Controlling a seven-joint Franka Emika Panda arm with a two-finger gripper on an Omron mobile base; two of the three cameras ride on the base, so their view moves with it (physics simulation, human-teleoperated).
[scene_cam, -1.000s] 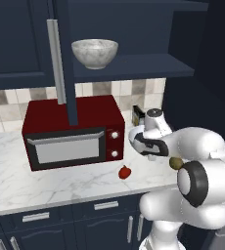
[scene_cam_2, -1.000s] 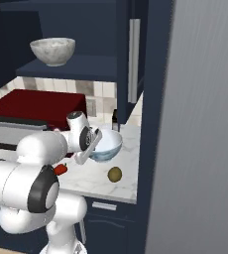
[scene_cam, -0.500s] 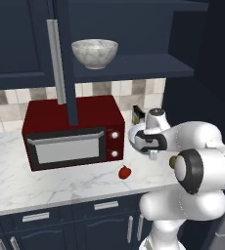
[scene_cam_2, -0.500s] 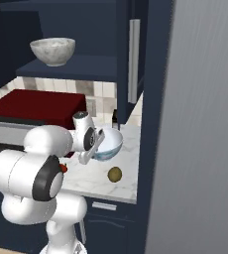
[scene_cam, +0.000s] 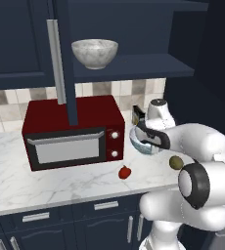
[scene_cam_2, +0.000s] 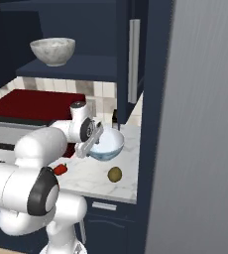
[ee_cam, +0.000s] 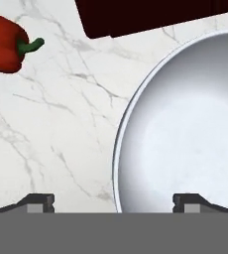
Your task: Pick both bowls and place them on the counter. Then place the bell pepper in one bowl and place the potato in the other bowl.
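Fingertips [ee_cam: 36,200] stand wide apart and released, one on either side of the near rim of the blue-patterned white bowl [scene_cam_2: 106,145], which sits on the marble counter [scene_cam: 60,180] with nothing clamped between them. Out beyond the left fingertip in the hand view lies the red bell pepper [ee_cam: 6,35], on the counter near the red microwave [scene_cam: 75,132]. The brown potato [scene_cam_2: 115,174] rests just beside the bowl, while the grey marbled bowl [scene_cam: 95,52] sits on the shelf [scene_cam: 134,66] above the gripper [scene_cam_2: 89,140].

Dark navy cabinets [scene_cam: 16,44] and a shelf [scene_cam: 134,66] hang above a tiled back wall [scene_cam: 109,89]. A red microwave [scene_cam: 73,132] stands below, over navy drawers [scene_cam: 60,219] with silver handles.
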